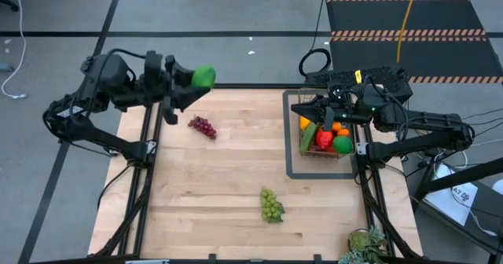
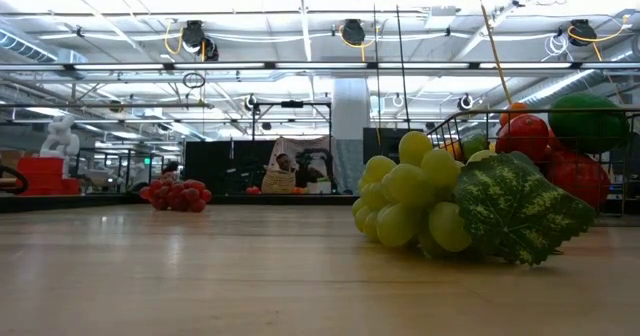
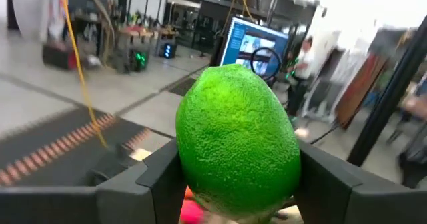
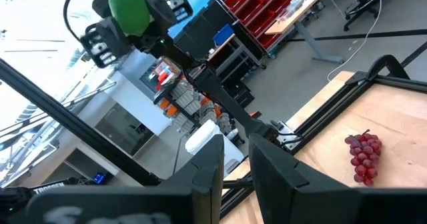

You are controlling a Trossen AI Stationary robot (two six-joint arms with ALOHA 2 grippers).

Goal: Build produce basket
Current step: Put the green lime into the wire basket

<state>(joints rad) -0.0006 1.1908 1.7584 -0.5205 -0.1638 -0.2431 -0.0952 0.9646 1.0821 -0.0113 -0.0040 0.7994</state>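
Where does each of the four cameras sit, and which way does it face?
High view: above the table, looking straight down; both arms show, the left gripper holding a lime, the right gripper at the basket.
Low view: at tabletop height, looking level past green grapes; no arm shows.
Left wrist view: on the left arm, facing the room; its fingers flank the lime.
Right wrist view: on the right arm, facing across to the left arm.
Shared: purple grapes appear in the high, low and right wrist views.
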